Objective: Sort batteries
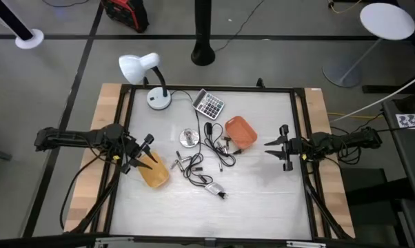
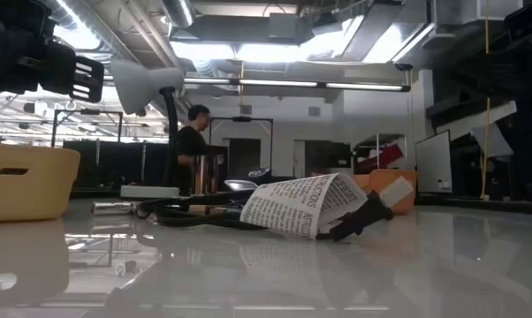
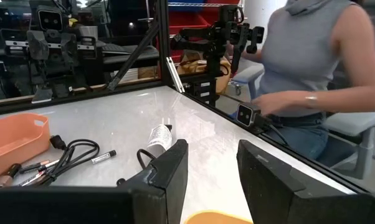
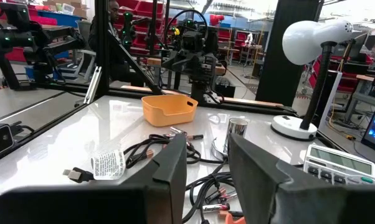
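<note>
Batteries (image 1: 184, 162) just beside left hand (image 1: 147, 149).

Your two arms are dark, near-black, built of jointed segments with thin black cables trailing back from them toward the table's edges. The left gripper (image 1: 147, 146) ends in two slim dark fingers, as does the right gripper (image 1: 275, 147). Up close, your left fingers (image 3: 170, 173) are broad, flat, matte black plates with squared tips. The right fingers (image 4: 172, 163) have the same shape and finish.
</note>
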`<act>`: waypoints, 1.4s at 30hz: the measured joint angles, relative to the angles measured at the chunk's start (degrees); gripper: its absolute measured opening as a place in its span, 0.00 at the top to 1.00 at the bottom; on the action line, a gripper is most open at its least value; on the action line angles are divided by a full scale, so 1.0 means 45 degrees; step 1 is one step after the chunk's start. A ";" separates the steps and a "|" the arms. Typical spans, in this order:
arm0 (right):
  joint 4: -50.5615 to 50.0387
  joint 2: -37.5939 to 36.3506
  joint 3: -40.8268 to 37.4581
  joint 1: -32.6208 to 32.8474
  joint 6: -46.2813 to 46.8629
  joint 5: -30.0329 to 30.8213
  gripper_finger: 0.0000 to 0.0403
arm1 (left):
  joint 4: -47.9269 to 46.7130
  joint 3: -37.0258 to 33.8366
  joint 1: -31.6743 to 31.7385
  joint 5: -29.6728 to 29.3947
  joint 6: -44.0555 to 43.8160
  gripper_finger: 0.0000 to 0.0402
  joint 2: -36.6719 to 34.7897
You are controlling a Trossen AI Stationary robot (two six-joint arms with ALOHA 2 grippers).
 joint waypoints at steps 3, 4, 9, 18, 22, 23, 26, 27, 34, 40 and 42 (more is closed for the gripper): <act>0.0000 0.0002 0.0000 0.0001 0.0000 -0.0001 0.71 | 0.0000 -0.0002 0.0005 0.0000 0.0000 0.68 0.0000; 0.0000 0.0000 0.0000 -0.0002 0.0000 0.0000 0.71 | 0.0000 0.0000 0.0002 0.0003 0.0000 0.68 0.0001; 0.0000 0.0004 0.0000 0.0002 0.0000 0.0002 0.71 | 0.0000 -0.0001 0.0004 0.0001 0.0000 0.68 0.0004; 0.0023 0.0000 0.0000 0.0003 0.0000 0.0002 0.71 | 0.0000 -0.0002 0.0004 0.0004 0.0000 0.68 0.0005; 0.0338 0.0005 -0.0005 -0.0001 0.0002 0.0002 0.71 | 0.0000 -0.0002 0.0001 0.0005 0.0000 0.68 0.0002; 0.0590 0.0005 -0.0005 -0.0002 0.0000 0.0002 0.71 | 0.0000 0.0000 0.0000 0.0000 0.0000 0.68 0.0003; 0.1370 0.0005 -0.0005 0.0002 0.0000 0.0002 0.71 | 0.0002 -0.0002 0.0000 0.0000 0.0000 0.68 0.0000; 0.1646 0.0005 -0.0005 -0.0002 0.0000 0.0002 0.71 | 0.0021 -0.0003 0.0000 0.0000 0.0005 0.68 0.0000; 0.3768 0.0005 -0.0005 0.0003 0.0015 0.0645 0.71 | 0.0349 -0.0021 0.0000 0.0000 -0.0038 0.68 0.0005; 0.4565 0.0375 0.0022 0.0000 0.0005 0.1726 0.71 | 0.0703 -0.0021 0.0000 0.0000 0.0052 0.68 0.0000; 0.4486 0.0831 0.0242 -0.0002 0.0005 0.1951 0.71 | 0.0706 -0.0021 0.0000 0.0000 0.0185 0.68 0.0000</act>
